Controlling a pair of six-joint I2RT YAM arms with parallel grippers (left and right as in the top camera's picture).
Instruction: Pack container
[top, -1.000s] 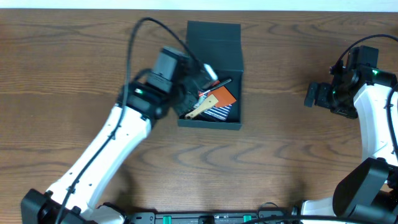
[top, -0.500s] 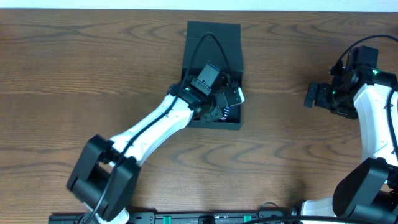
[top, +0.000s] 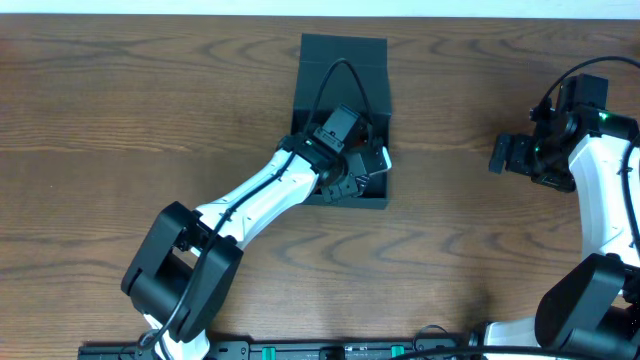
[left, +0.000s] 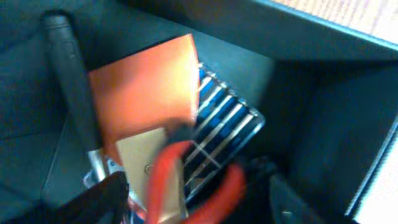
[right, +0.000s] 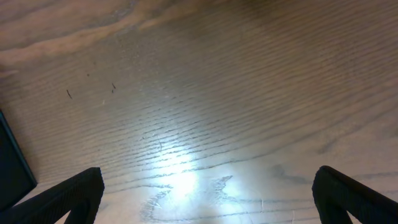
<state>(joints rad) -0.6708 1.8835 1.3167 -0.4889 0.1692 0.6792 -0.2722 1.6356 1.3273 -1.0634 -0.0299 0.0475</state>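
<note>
The dark teal container (top: 338, 201) stands open at the table's middle back, its lid flap (top: 345, 58) folded away. My left gripper (top: 368, 165) reaches down inside it. In the left wrist view its jaws (left: 199, 200) stand open, with a blurred red-handled tool (left: 171, 174) loose between them and touching neither finger. Under it lie an orange card (left: 143, 93), a blue striped item (left: 227, 124) and a black-handled tool (left: 71, 81), all within the container's walls (left: 323, 124). My right gripper (top: 505, 153) hovers open at the far right, over bare wood (right: 211, 193).
The left arm's white forearm (top: 255, 195) crosses the container's front left corner, and its cable (top: 335, 70) loops over the lid. A dark corner (right: 12, 162) shows at the left edge of the right wrist view. Wooden table (top: 120, 110) surrounds the container.
My left arm moved down from over the container's inside to deeper in it, and its shut jaws have opened, leaving the red-handled tool loose. The right arm has not moved.
</note>
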